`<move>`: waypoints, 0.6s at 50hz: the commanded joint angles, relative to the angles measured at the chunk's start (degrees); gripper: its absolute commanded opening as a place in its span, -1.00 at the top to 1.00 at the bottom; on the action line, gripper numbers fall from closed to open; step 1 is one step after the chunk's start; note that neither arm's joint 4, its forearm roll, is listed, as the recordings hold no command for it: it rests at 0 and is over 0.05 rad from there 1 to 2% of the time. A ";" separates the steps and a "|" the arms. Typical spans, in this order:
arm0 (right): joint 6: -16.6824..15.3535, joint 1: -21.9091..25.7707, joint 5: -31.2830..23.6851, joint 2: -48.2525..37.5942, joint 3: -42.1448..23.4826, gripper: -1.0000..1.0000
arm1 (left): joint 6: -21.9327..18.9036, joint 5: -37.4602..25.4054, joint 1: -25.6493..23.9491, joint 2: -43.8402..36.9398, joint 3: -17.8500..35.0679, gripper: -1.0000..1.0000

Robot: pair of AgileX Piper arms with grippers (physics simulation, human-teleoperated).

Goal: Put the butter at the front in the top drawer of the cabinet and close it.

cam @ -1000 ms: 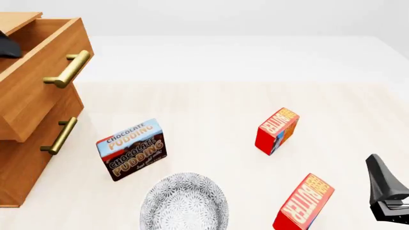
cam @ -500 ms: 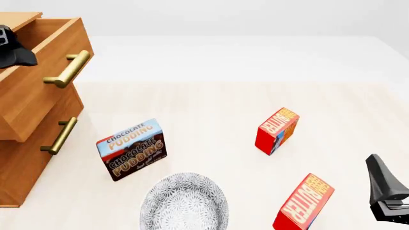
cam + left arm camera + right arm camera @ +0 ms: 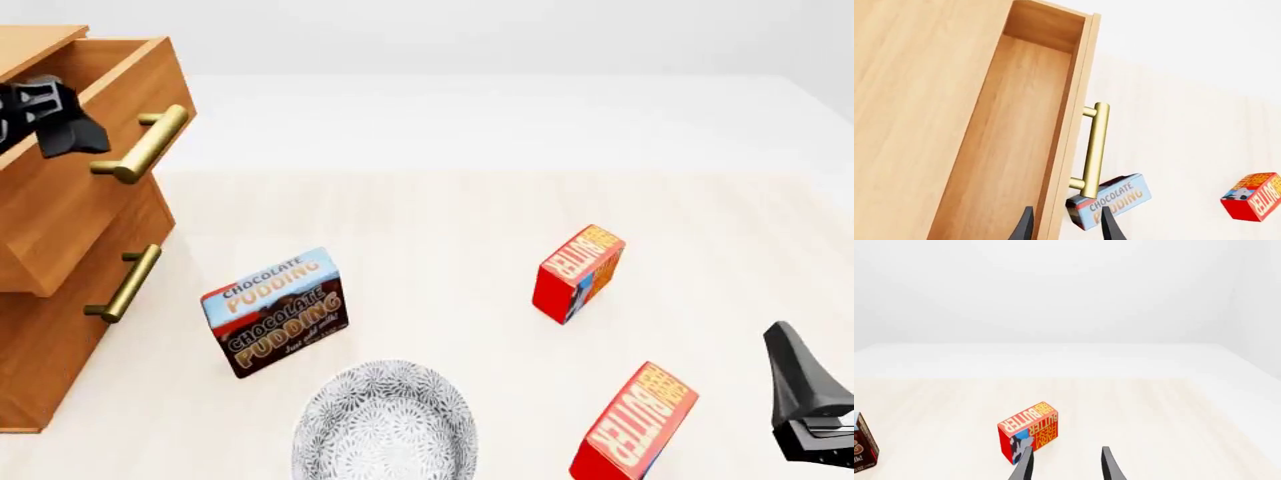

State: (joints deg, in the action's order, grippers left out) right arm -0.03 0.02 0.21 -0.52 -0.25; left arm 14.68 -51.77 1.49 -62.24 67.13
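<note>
Since 1.0 s ago: left gripper (image 3: 54,120) moved down and out from the frame edge, now nearer the top drawer's front panel. Everything else unchanged, right gripper (image 3: 805,400) included.

Largest to smallest:
- cabinet (image 3: 54,330) at far left, top drawer pulled well out, interior bare in the left wrist view (image 3: 1007,150). Lower drawer shut.
- patterned bowl (image 3: 384,420) at the near edge, clear of the cartons.
- chocolate pudding box (image 3: 274,310) standing between cabinet and butters.
- 2 butter cartons: target, judged by "front" as nearest the arms, is the butter (image 3: 635,424) at bottom right, upright, tilted off square, just beside the right gripper. Second butter (image 3: 578,272) further out; that is the 1 showing in the right wrist view (image 3: 1029,431).

Step, as judged: drawer opening done, left arm moving in toward the drawer's front; pick not started. Next needs the right gripper swung left and down onto the near carton, fingers straddling its narrow faces, then carry across to the drawer.

Fingers:
- left gripper: tips parted moderately in wrist view (image 3: 1026,225), holding nothing, touching nothing visible.
- right gripper: similar moderate gap (image 3: 1024,465), nothing between, off the carton.
</note>
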 commanded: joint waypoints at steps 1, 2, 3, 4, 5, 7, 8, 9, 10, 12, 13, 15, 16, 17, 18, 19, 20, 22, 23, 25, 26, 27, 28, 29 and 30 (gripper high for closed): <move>0.01 -0.01 -0.04 0.08 0.04 -1.00 | 0.95 1.46 -1.79 -1.44 -1.00 -1.00; 0.01 -0.01 -0.04 0.08 0.04 -1.00 | 0.82 1.38 -1.81 -1.62 -0.69 -1.00; 0.01 -0.01 -0.04 0.08 0.04 -1.00 | 0.82 1.38 -1.81 -1.62 -0.68 -1.00; 0.01 -0.01 -0.04 0.08 0.04 -1.00 | 1.00 1.29 -2.27 -1.66 -0.48 -1.00; 0.01 -0.01 -0.04 0.08 0.04 -1.00 | 1.00 1.29 -2.27 -1.67 -0.48 -1.00; -0.01 -0.01 -0.04 0.08 0.04 -1.00 | 1.09 1.28 -2.81 -1.83 -0.61 -1.00; 0.01 -0.01 -0.04 0.08 0.04 -1.00 | 1.20 1.32 -3.20 -1.91 -0.70 -1.00; 0.01 -0.01 -0.04 0.08 0.04 -1.00 | 1.63 1.45 -3.94 -1.78 -0.92 -1.00; 0.01 -0.01 -0.04 0.08 0.04 -1.00 | 1.63 1.46 -3.94 -1.78 -0.93 -1.00; 0.00 0.00 -0.04 0.08 0.04 -1.00 | 1.59 1.41 -4.16 -1.78 -0.91 -1.00; 0.01 0.00 -0.04 0.09 0.04 -1.00 | 1.85 1.53 -4.63 -1.76 -1.00 -1.00; 0.00 -0.01 -0.04 0.09 0.04 -1.00 | 1.98 1.59 -5.10 -1.89 -1.00 -1.00; 0.02 -0.01 -0.04 0.07 0.04 -1.00 | 1.93 1.60 -5.12 -1.97 -0.97 -1.00; 0.01 0.00 -0.04 0.09 0.04 -1.00 | 2.01 1.66 -5.39 -1.96 -0.88 -1.00; 0.00 -0.01 -0.04 0.08 0.04 -1.00 | 2.08 1.77 -5.79 -2.05 -0.87 -1.00; 0.00 0.00 -0.04 0.08 0.04 -1.00 | 2.26 1.93 -6.16 -2.10 -0.95 -1.00; 0.01 -0.02 -0.04 0.08 0.04 -1.00 | 2.43 2.03 -6.44 -2.27 -1.18 -1.00; 0.00 -0.01 -0.04 0.07 0.04 -1.00 | 2.53 2.19 -6.74 -2.41 -1.22 -1.00; 0.00 -0.01 -0.04 0.07 0.04 -1.00 | 2.67 2.33 -7.12 -2.58 -1.26 -1.00; 0.01 -0.01 -0.04 0.08 0.04 -1.00 | 2.80 2.66 -7.88 -3.10 -1.21 -1.00; 0.00 0.00 -0.04 0.09 0.04 -1.00 | 3.08 2.81 -8.38 -3.10 -1.15 -1.00; 0.01 -0.01 -0.04 0.08 0.04 -1.00 | 3.38 2.87 -9.09 -3.15 -1.33 -1.00; 0.00 -0.01 -0.04 0.08 0.04 -1.00 | 3.67 3.06 -9.75 -3.30 -1.41 -1.00; 0.00 -0.01 -0.04 0.08 0.04 -1.00 | 3.58 3.06 -9.91 -3.51 -1.34 -1.00; 0.01 0.00 -0.04 0.07 0.04 -1.00 | 3.55 3.04 -10.46 -3.80 -1.15 -1.00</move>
State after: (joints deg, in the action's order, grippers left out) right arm -0.03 0.02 0.21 -0.52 -0.25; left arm 17.37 -49.54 -5.27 -64.58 66.25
